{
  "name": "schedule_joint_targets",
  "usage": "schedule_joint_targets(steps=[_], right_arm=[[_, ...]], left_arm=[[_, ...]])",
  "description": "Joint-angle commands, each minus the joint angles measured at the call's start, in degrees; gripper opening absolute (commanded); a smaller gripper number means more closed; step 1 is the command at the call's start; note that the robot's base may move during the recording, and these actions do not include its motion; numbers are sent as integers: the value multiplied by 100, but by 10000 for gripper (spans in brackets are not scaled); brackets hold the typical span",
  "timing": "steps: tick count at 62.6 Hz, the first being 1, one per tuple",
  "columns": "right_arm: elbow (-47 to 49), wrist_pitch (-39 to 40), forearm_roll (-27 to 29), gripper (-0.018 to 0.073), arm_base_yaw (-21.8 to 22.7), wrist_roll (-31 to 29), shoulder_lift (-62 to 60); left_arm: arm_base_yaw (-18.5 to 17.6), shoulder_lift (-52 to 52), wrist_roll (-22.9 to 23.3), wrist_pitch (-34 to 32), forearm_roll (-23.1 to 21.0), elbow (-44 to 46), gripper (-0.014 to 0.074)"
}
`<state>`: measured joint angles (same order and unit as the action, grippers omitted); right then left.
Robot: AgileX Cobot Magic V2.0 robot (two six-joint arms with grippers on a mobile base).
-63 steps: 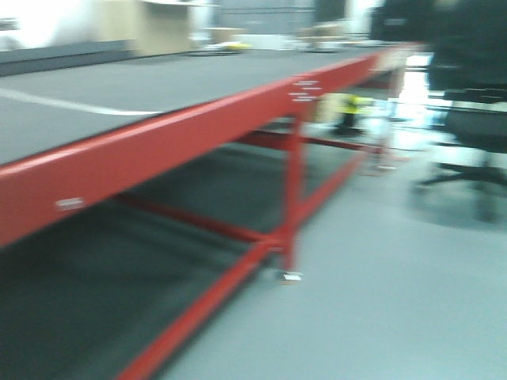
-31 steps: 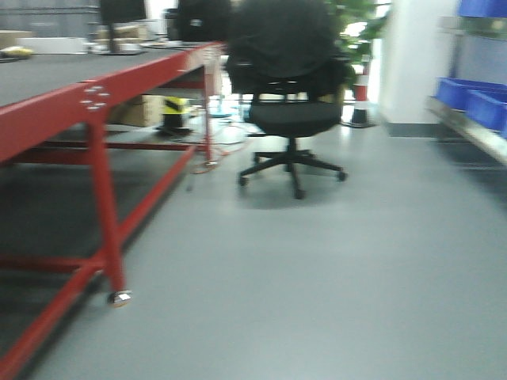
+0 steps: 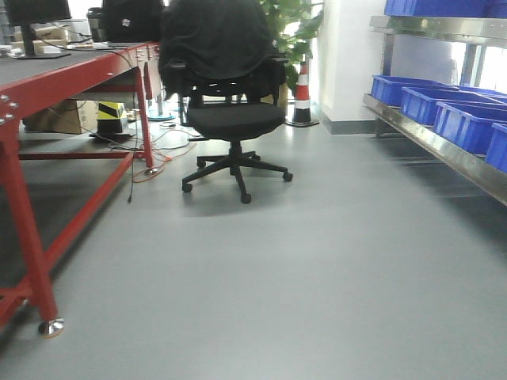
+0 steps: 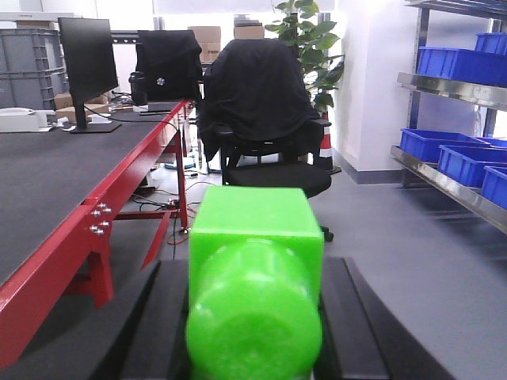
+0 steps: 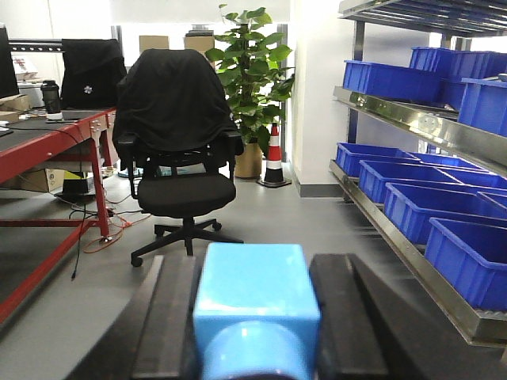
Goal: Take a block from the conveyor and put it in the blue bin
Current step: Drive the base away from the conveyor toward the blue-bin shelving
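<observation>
The green block (image 4: 255, 317) is off the belt and gripped in the left hand (image 4: 253, 265), its black fingers (image 4: 162, 317) pressed against both sides, a square body farther out and a rounded stud end facing the wrist camera. The right hand (image 5: 253, 261) is likewise closed on a light blue block (image 5: 255, 293) of the same shape, clamped between its dark fingers (image 5: 341, 309). Both blocks are held up in the air over the grey floor (image 3: 317, 277). The conveyor (image 4: 55, 182) runs along the left side, a flat dark belt with a red front edge and red legs, and a black monitor (image 4: 87, 67) stands on its far end. The blue bins (image 5: 400, 210) sit in rows along the right wall on a steel shelf (image 5: 412, 119), well apart from the conveyor, with the open floor between them. Ahead, near the conveyor's far corner, stands a black office chair (image 3: 230, 119) with a black jacket (image 3: 214, 39) draped over its back. Behind the chair are an orange-and-white traffic cone (image 3: 302, 91) and a leafy potted plant (image 5: 249, 71) by the white wall. Loose cables (image 3: 154, 154) trail on the floor under the conveyor, near a cardboard box (image 3: 55, 117).
</observation>
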<state>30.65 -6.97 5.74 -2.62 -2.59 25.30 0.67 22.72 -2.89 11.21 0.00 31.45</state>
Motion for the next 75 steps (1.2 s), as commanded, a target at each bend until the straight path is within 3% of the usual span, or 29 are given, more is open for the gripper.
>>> schedule_joint_targets(steps=[1,75], right_arm=[[-23,144,-50,-162,20,3,-31],[-23,144,-50,-162,20,3,-31]], left_arm=[[31,-22,14,-148,0,-7,-111],[31,-22,14,-148,0,-7,-111]])
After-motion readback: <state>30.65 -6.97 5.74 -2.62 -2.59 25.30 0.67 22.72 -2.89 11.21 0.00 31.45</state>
